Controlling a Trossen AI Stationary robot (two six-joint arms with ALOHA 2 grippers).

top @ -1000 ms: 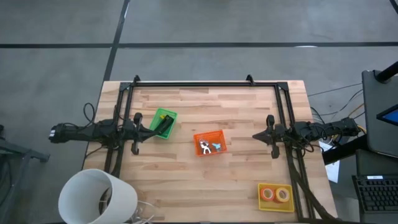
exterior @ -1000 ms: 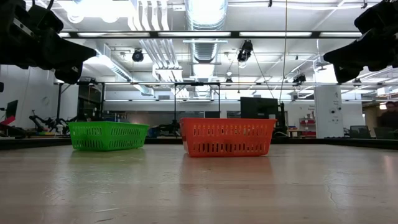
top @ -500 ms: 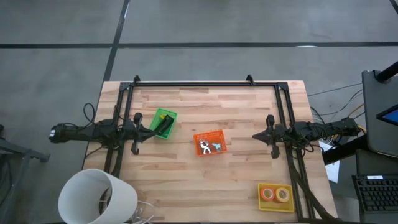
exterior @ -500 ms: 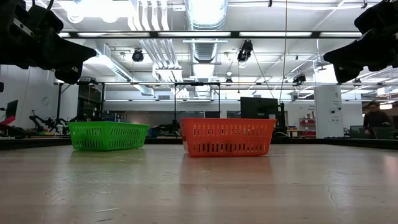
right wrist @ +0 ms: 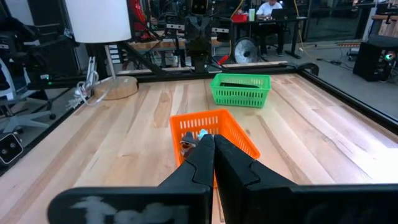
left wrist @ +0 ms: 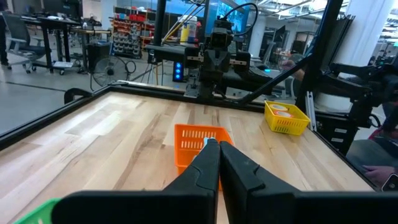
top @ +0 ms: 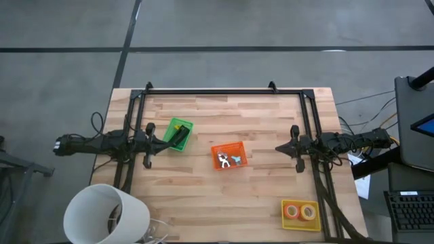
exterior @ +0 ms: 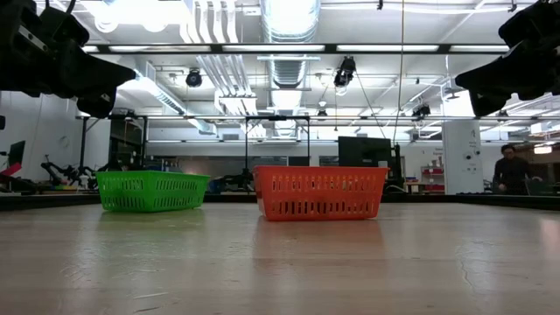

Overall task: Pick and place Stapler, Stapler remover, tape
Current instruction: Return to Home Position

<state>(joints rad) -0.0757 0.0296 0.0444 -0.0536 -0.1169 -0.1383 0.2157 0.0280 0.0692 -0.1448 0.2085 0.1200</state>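
Against the pictures of one second ago nothing on the tabletop (top: 224,196) has moved, and both arms are parked in the same pose; only a person (exterior: 507,168) far in the room behind has walked. I judge from this that the sorting is finished and the arms are resting at home. The left claw (top: 167,142) hangs at the 9 o'clock side, the right claw (top: 279,148) at the 3 o'clock side, each with its fingers pressed together and holding nothing. The green bin (top: 182,122), at 10 o'clock from the centre, holds the black stapler (top: 181,137), just beside the left claw toward 2 o'clock and lower than it. The orange bin (top: 227,145) near the centre holds the staple removers (top: 227,160). The yellow bin (top: 299,202) at the 5 o'clock corner holds the tape rolls (top: 292,211), well apart from both claws.
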